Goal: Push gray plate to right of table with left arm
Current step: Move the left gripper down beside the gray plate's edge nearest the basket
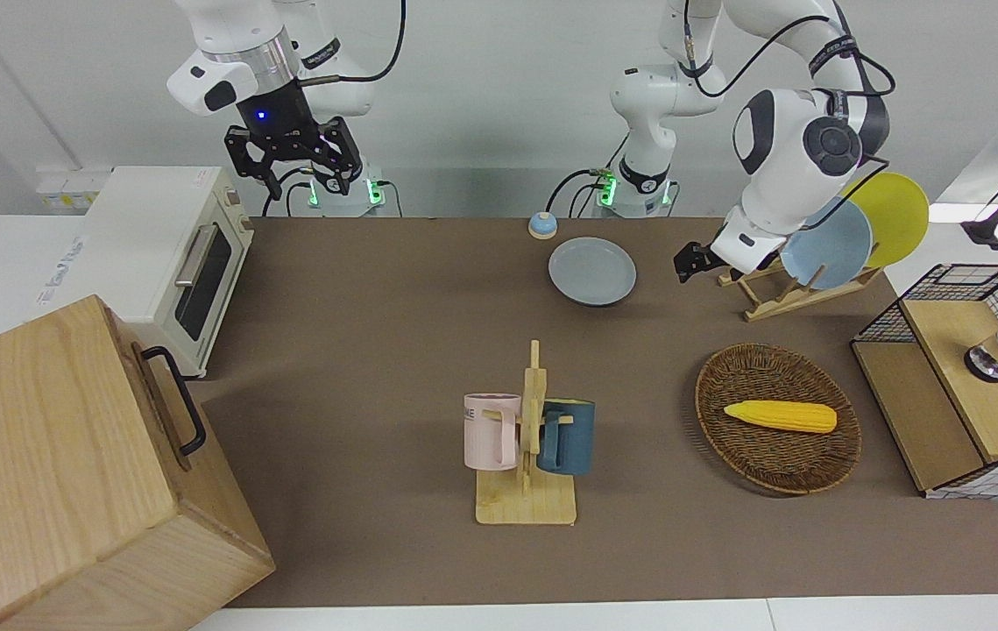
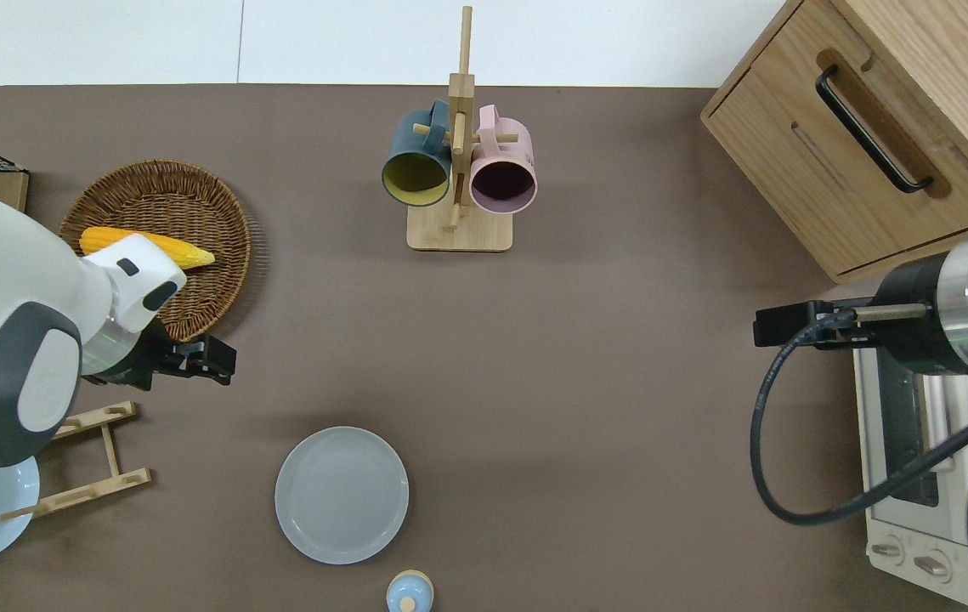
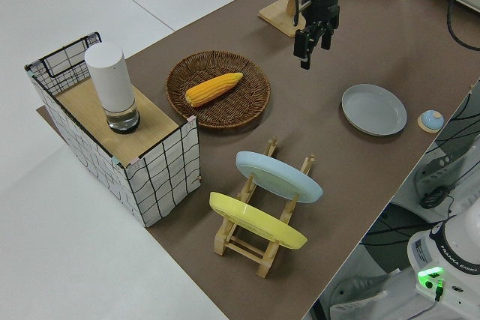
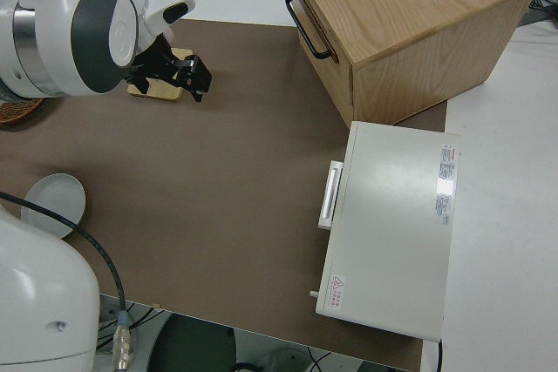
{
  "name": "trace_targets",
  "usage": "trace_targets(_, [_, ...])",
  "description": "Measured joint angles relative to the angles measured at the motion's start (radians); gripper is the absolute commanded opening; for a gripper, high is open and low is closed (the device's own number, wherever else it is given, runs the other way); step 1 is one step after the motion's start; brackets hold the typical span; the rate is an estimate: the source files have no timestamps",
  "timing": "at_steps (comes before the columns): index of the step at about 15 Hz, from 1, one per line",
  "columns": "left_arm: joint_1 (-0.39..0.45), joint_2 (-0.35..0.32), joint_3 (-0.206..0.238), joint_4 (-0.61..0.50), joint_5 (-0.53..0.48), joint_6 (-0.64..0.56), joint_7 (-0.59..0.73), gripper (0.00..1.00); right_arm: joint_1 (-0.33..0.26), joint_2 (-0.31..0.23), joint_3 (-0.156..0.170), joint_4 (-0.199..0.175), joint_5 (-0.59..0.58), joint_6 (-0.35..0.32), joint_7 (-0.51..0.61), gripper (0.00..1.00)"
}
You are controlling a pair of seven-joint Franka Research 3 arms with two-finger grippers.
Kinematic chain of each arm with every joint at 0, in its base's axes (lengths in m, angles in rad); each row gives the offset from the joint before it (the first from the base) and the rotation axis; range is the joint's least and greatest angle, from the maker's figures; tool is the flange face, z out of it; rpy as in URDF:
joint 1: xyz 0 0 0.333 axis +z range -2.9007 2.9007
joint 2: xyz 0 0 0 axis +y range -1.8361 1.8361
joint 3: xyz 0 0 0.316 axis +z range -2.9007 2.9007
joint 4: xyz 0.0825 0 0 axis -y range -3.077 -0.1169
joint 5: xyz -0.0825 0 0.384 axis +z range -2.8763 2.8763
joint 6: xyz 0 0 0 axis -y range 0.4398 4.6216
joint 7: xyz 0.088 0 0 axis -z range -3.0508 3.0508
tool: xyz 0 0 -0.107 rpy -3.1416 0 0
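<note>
The gray plate (image 2: 341,495) lies flat on the brown table (image 2: 619,382), close to the robots' edge; it also shows in the front view (image 1: 592,271) and the left side view (image 3: 373,109). My left gripper (image 2: 210,361) hangs open and holds nothing. It is over bare table just off the wicker basket's rim, toward the left arm's end from the plate and apart from it. The front view (image 1: 697,261) and left side view (image 3: 313,38) show the left gripper low, pointing down. My right gripper (image 1: 293,171) is parked and open.
The wicker basket (image 2: 220,212) holds a corn cob (image 2: 186,249). A wooden plate rack (image 3: 266,207) carries a sky-blue and a yellow plate. A mug rack (image 2: 458,170), a small blue bell (image 2: 409,592), a toaster oven (image 1: 166,254), a wooden cabinet (image 1: 69,473) and a wire crate (image 3: 161,162) also stand around.
</note>
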Motion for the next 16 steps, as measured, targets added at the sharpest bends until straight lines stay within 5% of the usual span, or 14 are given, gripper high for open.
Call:
trace_targets(11, [0.000,-0.121,-0.012,-0.457,-0.122,0.286,0.113,0.98,0.000,0.000,0.000,0.000,0.000,0.000,0.000,0.996])
trace_targets(16, [-0.004,-0.175,-0.062,-0.559,-0.164,0.321,0.117,0.98,0.000,0.000,0.000,0.000,0.000,0.000,0.000,0.996])
